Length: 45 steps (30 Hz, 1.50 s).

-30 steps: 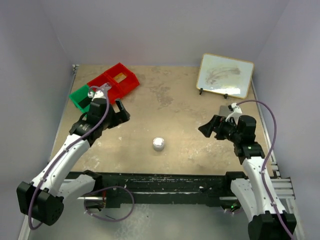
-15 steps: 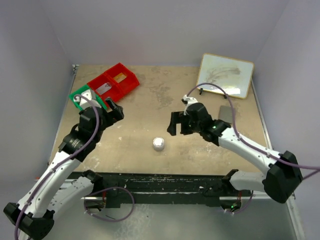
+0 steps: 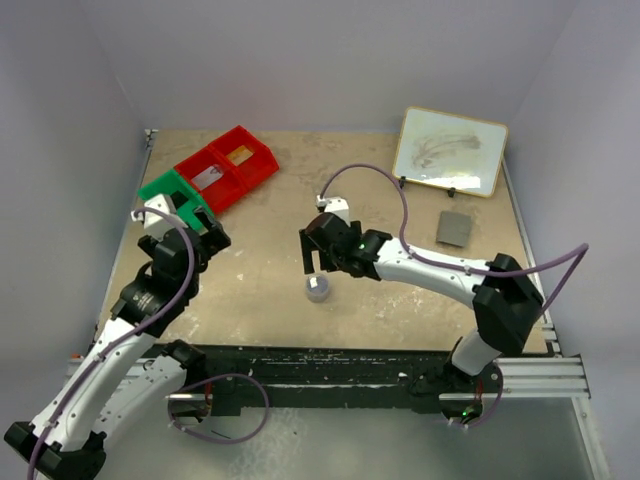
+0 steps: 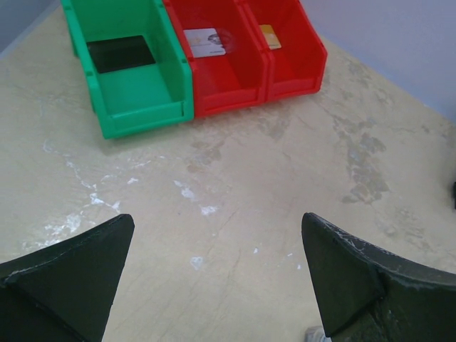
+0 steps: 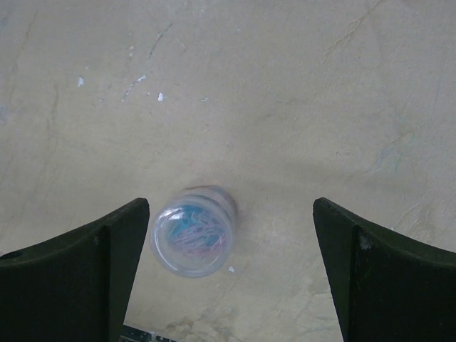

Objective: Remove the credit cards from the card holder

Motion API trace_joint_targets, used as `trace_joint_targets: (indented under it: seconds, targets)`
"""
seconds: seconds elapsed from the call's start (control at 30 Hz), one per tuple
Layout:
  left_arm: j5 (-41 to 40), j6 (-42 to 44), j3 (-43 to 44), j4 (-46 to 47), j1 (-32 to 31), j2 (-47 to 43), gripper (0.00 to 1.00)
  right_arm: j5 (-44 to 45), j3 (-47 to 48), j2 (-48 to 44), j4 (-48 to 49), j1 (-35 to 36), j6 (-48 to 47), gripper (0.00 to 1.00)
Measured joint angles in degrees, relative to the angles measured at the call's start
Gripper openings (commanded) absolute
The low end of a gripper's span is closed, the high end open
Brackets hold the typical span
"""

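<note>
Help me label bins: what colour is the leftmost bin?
The leftmost bin is green, clearest in the left wrist view.

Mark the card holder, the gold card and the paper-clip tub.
card holder (image 3: 455, 228), top external view, middle of its grey top.
gold card (image 4: 270, 36), left wrist view, centre of its face.
paper-clip tub (image 5: 192, 232), right wrist view, centre of its clear lid.

Even, soft overhead light, faint shadows (wrist views slightly blurred near the edges)

My left gripper (image 4: 217, 222) hangs low, jaws spread wide, holding nothing. My right arm (image 3: 432, 268) stretches across to the middle, my right gripper (image 5: 231, 205) pointing down, likewise agape.
</note>
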Motion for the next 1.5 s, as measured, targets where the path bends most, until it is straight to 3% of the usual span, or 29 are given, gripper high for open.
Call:
trace_joint_targets:
  seconds: [0.53,0.77,1.0,1.2,1.33,1.5]
  targets:
    - [-7.8,1.0,-0.3,-4.5,0.0,-1.4,1.0,-2.2,7.6,11.2,-2.4,4.4,-1.4,1.0]
    - [-11.2,0.2,-0.3,-6.3,0.0,-5.3,1.0,0.9,7.2,16.2,-7.7,4.7,3.7,1.0]
    - [-13.2,-0.8,-0.3,-7.4,0.0,-6.3,1.0,2.7,-7.3,7.4,-9.7,4.1,11.0,1.0]
    - [-13.5,-0.9,-0.3,-7.6,0.0,-6.2,1.0,1.5,-17.9,-2.5,-10.3,-0.7,17.0,1.0]
    - [-13.4,-0.9,-0.3,-7.6,0.0,-5.9,1.0,3.1,-18.4,-6.3,-15.4,-1.9,19.4,1.0]
    - [-13.4,-0.9,-0.3,-7.6,0.0,-5.5,1.0,4.6,-10.4,-8.0,-15.8,-1.9,15.7,1.0]
